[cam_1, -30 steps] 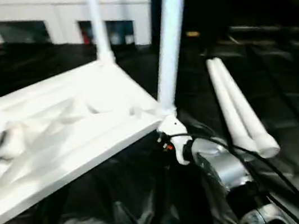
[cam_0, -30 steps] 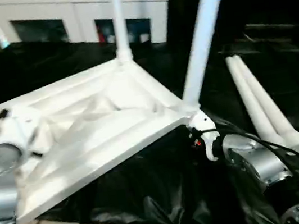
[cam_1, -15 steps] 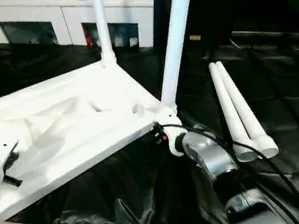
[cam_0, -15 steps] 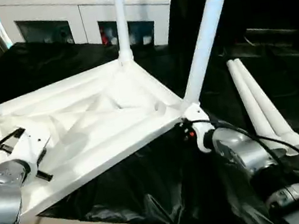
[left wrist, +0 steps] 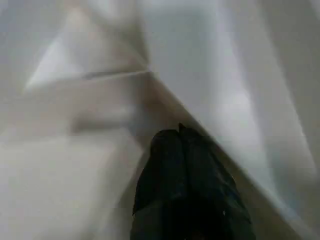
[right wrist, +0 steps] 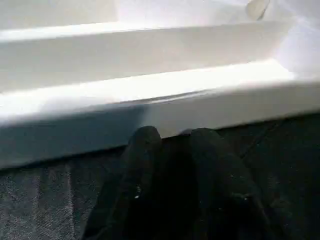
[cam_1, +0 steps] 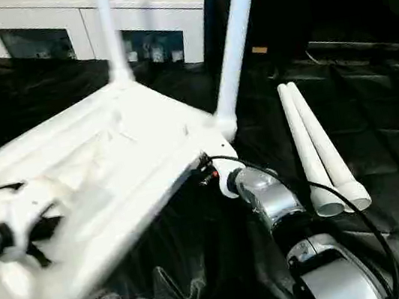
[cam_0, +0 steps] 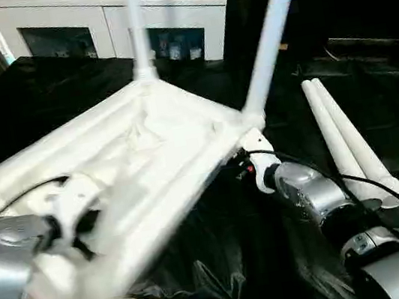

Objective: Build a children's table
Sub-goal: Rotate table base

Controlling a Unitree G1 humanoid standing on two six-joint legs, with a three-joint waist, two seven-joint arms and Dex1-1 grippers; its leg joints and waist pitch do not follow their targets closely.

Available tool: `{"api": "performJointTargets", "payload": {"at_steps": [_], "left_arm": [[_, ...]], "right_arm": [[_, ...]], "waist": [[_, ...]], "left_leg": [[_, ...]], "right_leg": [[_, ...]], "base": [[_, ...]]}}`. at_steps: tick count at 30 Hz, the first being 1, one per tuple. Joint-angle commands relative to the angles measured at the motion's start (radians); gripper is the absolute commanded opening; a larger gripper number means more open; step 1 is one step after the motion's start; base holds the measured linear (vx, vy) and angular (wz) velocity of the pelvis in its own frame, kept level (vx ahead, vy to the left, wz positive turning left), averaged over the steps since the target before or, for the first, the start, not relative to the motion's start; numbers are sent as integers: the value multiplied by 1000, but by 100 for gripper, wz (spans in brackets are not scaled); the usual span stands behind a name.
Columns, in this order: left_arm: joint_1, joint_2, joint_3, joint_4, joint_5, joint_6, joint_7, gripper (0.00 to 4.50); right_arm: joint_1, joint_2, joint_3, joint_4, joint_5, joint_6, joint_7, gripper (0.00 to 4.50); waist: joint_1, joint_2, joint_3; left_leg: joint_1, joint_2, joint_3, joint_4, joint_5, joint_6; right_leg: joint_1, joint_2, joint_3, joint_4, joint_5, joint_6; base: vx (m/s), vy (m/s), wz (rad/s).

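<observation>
Tabletop re-positioning, two legs fitted, two to go

Head view: tabletop (cam_0: 161, 148) upside down on black cloth, legs (cam_0: 268, 29) upright, spare legs (cam_0: 351, 144) side by side. Left wrist: left gripper (left wrist: 179, 134) closed against ribs. Right wrist: right gripper (right wrist: 172, 134) at rim, fingers slightly apart, holding nothing; next likely fetch a spare

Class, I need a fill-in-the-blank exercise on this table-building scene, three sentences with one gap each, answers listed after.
1. The number of legs already standing in the upturned tabletop is ____.
2. The two spare legs lie side by side on a sheet coloured ____.
3. In its wrist view, the left gripper has its fingers ____, pressed against the tabletop's ribbed underside.

Answers: two; black; shut
</observation>
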Motion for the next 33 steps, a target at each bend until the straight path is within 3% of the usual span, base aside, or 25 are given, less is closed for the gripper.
{"api": "performJointTargets", "payload": {"at_steps": [1,5,6,7,9,11,12,14,18,19,20,22,24,26,27,28,29,30,33], "left_arm": [[-21,-23,-60,-21,-26,-20,-39,0],[-94,-95,-134,4,-14,-27,-46,0],[-101,-103,-141,8,-13,-28,-47,0],[-127,-129,-157,35,-3,-40,-37,0],[-203,-203,-185,140,21,-94,12,0],[-219,-217,-188,165,22,-105,24,0],[-282,-268,-184,276,43,-162,92,0],[-315,-291,-183,335,55,-193,128,0],[-430,-350,-186,546,101,-297,263,0],[-447,-357,-187,581,110,-315,286,0],[-476,-371,-188,642,124,-348,328,0],[-522,-399,-180,748,134,-394,406,0],[-537,-407,-179,786,142,-408,439,0],[-550,-410,-186,825,155,-432,464,0],[-572,-416,-192,893,173,-481,508,0],[-574,-416,-192,898,174,-485,510,0],[-582,-418,-184,920,170,-513,510,0],[-582,-418,-184,920,170,-513,510,0],[-555,-395,-180,841,158,-511,458,0]], "right_arm": [[-22,-2,-5,3,-5,-21,5,100],[-25,-20,-13,10,-7,-31,12,69],[-25,-22,-14,10,-7,-32,13,69],[-26,-29,-16,11,-8,-35,13,46],[-29,-50,-25,10,-9,-45,11,36],[-31,-55,-27,11,-9,-47,11,25],[-32,-75,-36,0,-7,-47,9,14],[-32,-87,-42,-8,-6,-45,9,5],[-34,-140,-61,-60,3,-31,26,5],[-35,-149,-63,-67,4,-30,30,5],[-36,-164,-68,-77,8,-27,38,5],[-42,-188,-83,-91,12,-28,35,5],[-44,-196,-91,-95,12,-28,26,5],[-45,-200,-98,-99,14,-24,18,5],[-46,-207,-108,-106,17,-4,1,5],[-45,-208,-110,-109,17,0,-4,5],[-39,-213,-125,-144,14,46,-48,5],[-39,-213,-125,-144,14,46,-48,5],[0,-218,-177,-260,75,167,-43,5]], "waist": [[-2,29,-66],[-4,33,-66],[-4,29,-66],[-5,37,-66],[-7,30,-68],[-5,30,-69],[-7,28,-68],[-5,30,-73],[-4,24,-74],[-3,35,-74],[-6,27,-75],[-4,33,-77],[-5,26,-77],[-6,28,-77],[-5,37,-78],[-7,32,-78],[-7,37,-76],[-7,35,-78],[-3,34,-76]], "left_leg": [[27,52,-28,-77,-241,-44],[30,51,-26,-74,-252,-50],[29,50,-26,-74,-255,-49],[25,49,-28,-74,-249,-48],[30,47,-24,-69,-250,-44],[24,45,-25,-67,-237,-34],[20,44,-26,-67,-226,-27],[24,45,-26,-63,-214,-21],[18,44,-27,-60,-194,0],[17,43,-28,-60,-190,1],[15,41,-26,-58,-184,9],[15,40,-27,-54,-178,18],[13,39,-27,-53,-178,26],[14,39,-27,-52,-173,35],[13,40,-28,-51,-171,35],[16,40,-26,-51,-184,36],[15,39,-28,-52,-183,37],[16,41,-29,-52,-180,34],[16,45,-28,-54,-170,42]], "right_leg": [[36,-86,58,-57,-198,-216],[36,-86,60,-60,-210,-212],[38,-84,59,-62,-222,-209],[41,-85,59,-61,-220,-208],[39,-82,58,-66,-219,-206],[45,-84,58,-66,-224,-205],[47,-83,57,-66,-229,-202],[47,-85,57,-65,-220,-201],[51,-83,54,-65,-208,-197],[52,-82,53,-63,-201,-197],[54,-79,52,-65,-187,-198],[56,-80,51,-63,-164,-205],[58,-82,49,-64,-169,-211],[55,-82,48,-67,-180,-214],[56,-82,48,-64,-174,-221],[54,-81,47,-68,-177,-221],[55,-79,47,-68,-179,-220],[57,-80,47,-65,-171,-222],[57,-83,49,-62,-162,-230]], "base": [[0,0,0],[0,0,0],[0,0,0],[0,0,0],[0,0,0],[0,0,0],[0,0,0],[0,0,0],[0,0,0],[0,0,0],[0,0,0],[0,0,0],[0,0,0],[0,0,0],[0,0,0],[0,0,0],[0,0,0],[0,0,0],[0,0,0]]}}
